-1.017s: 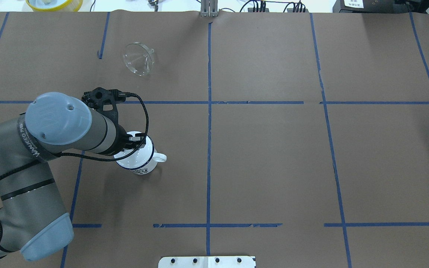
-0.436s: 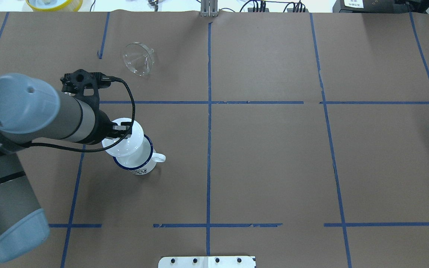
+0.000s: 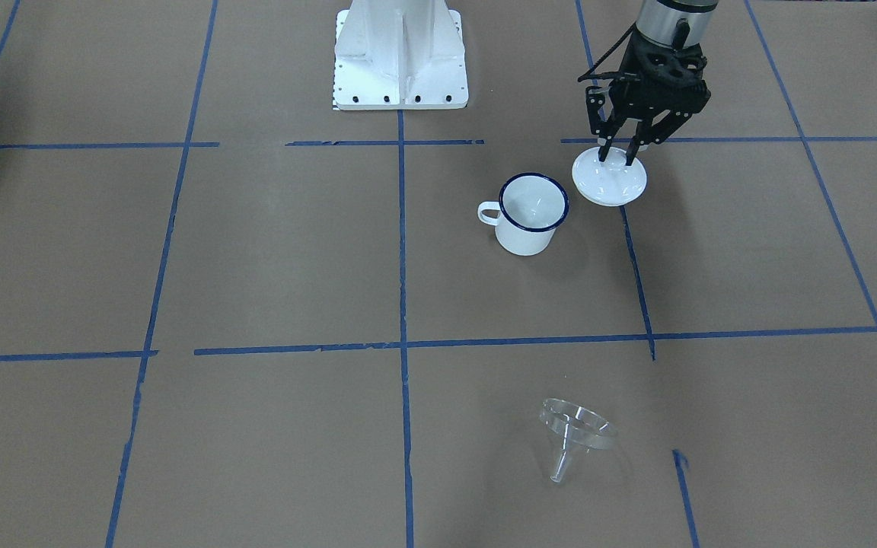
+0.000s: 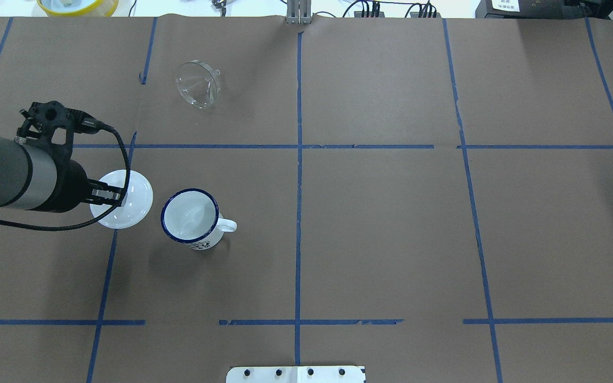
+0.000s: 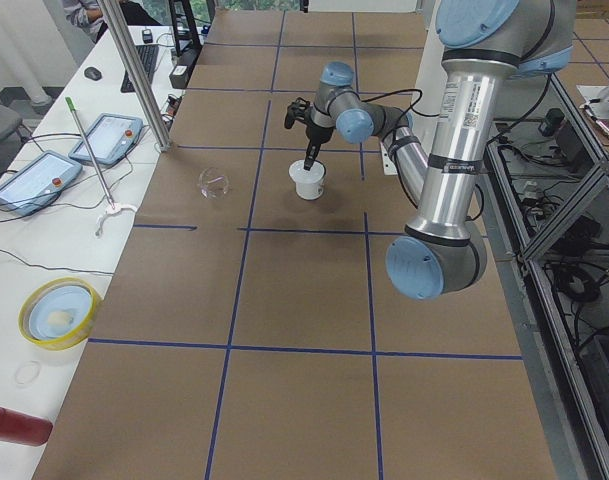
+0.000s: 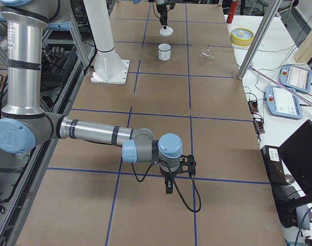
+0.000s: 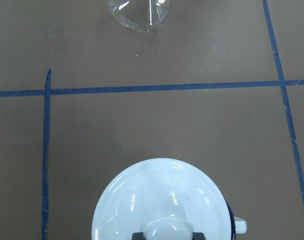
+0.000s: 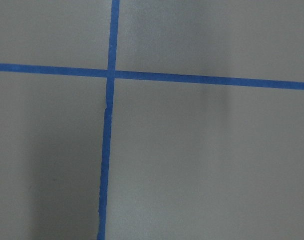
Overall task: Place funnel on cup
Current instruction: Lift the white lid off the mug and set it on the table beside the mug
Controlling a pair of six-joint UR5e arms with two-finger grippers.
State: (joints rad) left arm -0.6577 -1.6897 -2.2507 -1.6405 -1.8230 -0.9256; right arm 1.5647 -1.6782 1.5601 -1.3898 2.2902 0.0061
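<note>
The cup (image 4: 189, 217) is a white enamel mug with a dark blue rim. It stands upright and uncovered, with its handle towards the table's middle; it also shows in the front view (image 3: 530, 221). The clear funnel (image 4: 198, 84) lies tilted on the table beyond it, also in the front view (image 3: 572, 434) and at the top of the left wrist view (image 7: 139, 12). My left gripper (image 4: 115, 196) is shut on the knob of a round white lid (image 4: 131, 205), held just left of the cup. My right gripper (image 6: 168, 187) is far off; I cannot tell if it is open.
Brown paper with blue tape lines covers the table. The robot's white base plate (image 4: 296, 374) sits at the near edge. A yellow bowl (image 4: 77, 5) stands past the far edge. A metal post (image 5: 139, 80) stands on the operators' side.
My left gripper has lifted the lid off the cup and carried it left, clear of the rim. The cup now stands uncovered. The funnel has not moved.
</note>
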